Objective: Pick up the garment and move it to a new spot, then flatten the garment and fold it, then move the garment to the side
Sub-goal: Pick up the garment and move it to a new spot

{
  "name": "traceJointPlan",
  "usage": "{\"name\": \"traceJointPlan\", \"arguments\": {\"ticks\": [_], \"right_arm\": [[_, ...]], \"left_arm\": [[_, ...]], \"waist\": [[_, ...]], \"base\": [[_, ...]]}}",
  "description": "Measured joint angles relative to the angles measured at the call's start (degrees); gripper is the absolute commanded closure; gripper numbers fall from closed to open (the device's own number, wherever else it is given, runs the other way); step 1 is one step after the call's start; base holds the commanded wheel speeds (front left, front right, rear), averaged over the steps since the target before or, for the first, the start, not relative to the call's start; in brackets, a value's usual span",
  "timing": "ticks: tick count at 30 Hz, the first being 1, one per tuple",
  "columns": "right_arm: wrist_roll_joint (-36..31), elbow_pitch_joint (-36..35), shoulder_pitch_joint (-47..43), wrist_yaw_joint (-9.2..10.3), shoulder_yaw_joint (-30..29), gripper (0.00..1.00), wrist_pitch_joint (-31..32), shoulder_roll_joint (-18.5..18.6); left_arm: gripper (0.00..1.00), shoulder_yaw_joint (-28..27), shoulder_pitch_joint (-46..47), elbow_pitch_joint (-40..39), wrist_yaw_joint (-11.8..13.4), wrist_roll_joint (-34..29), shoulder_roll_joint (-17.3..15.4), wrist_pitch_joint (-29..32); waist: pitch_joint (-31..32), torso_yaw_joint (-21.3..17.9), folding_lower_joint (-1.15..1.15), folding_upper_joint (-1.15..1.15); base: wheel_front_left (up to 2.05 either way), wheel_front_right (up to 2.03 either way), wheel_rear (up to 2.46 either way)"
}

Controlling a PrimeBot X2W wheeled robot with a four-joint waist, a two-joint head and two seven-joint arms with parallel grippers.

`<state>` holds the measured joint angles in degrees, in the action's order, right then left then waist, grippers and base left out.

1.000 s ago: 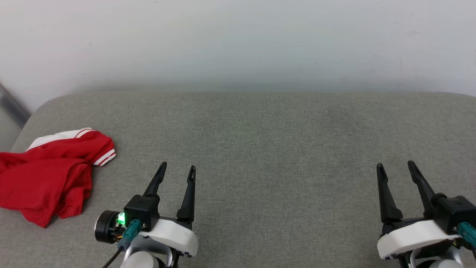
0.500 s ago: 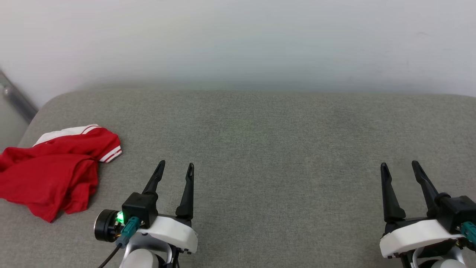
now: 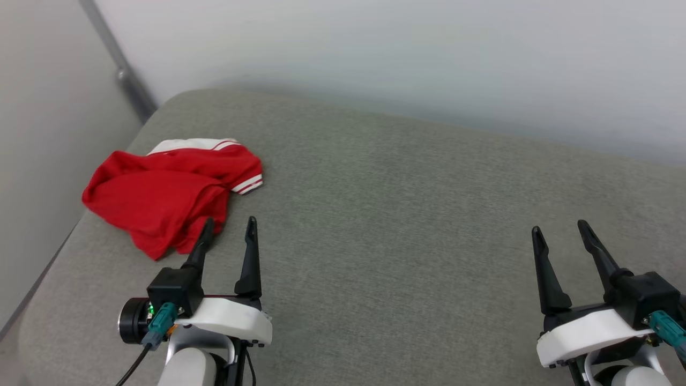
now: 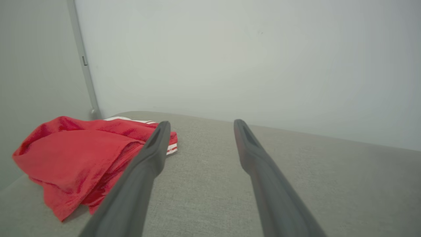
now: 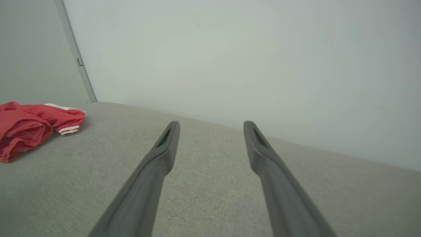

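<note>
Left gripper (image 3: 230, 220): two slim, tapered black fingers spread wide, empty, over the grey woven cushion (image 3: 402, 214), near left. Right gripper (image 3: 558, 226): same pair, equally wide, near right. One garment (image 3: 161, 193), a soft crumpled red heap with a white-striped cuff, lies at the cushion's left end.
</note>
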<state>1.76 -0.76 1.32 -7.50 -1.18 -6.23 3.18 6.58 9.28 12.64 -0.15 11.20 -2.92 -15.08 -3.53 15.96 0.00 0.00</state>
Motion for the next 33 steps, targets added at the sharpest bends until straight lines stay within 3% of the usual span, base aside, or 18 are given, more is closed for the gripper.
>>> {"name": "traceJointPlan", "arguments": {"ticks": [9, 15, 27, 33], "right_arm": [[0.36, -0.60, 0.88, 0.00, 1.42, 0.00, 0.67, 0.66], [0.79, -0.67, 1.27, 0.00, 2.27, 0.00, 0.74, 1.00], [0.98, -1.03, 2.13, 0.00, 2.80, 0.00, 1.30, 1.72], [0.94, -2.27, 3.30, 0.00, 3.39, 0.00, 2.25, 2.19]], "left_arm": [[0.00, -2.38, -0.81, -1.53, 1.15, 1.35, -0.02, 0.01], [0.00, -2.98, -1.27, -1.63, 0.81, 1.62, -0.01, 0.01], [0.00, -3.38, -0.43, -1.87, 1.12, 2.01, 0.00, 0.01], [0.00, -5.11, 7.42, -0.65, 0.35, 1.40, -0.29, 0.01]], "waist": [[-1.20, 9.76, 0.00, 0.00], [-1.69, 14.18, 0.00, 0.00], [-2.79, 14.71, 0.00, 0.00], [-4.50, 12.90, 0.00, 0.00]], "base": [[0.00, 0.00, 0.00], [0.00, 0.00, 0.00], [0.00, 0.00, 0.00], [0.00, 0.00, 0.00]]}}
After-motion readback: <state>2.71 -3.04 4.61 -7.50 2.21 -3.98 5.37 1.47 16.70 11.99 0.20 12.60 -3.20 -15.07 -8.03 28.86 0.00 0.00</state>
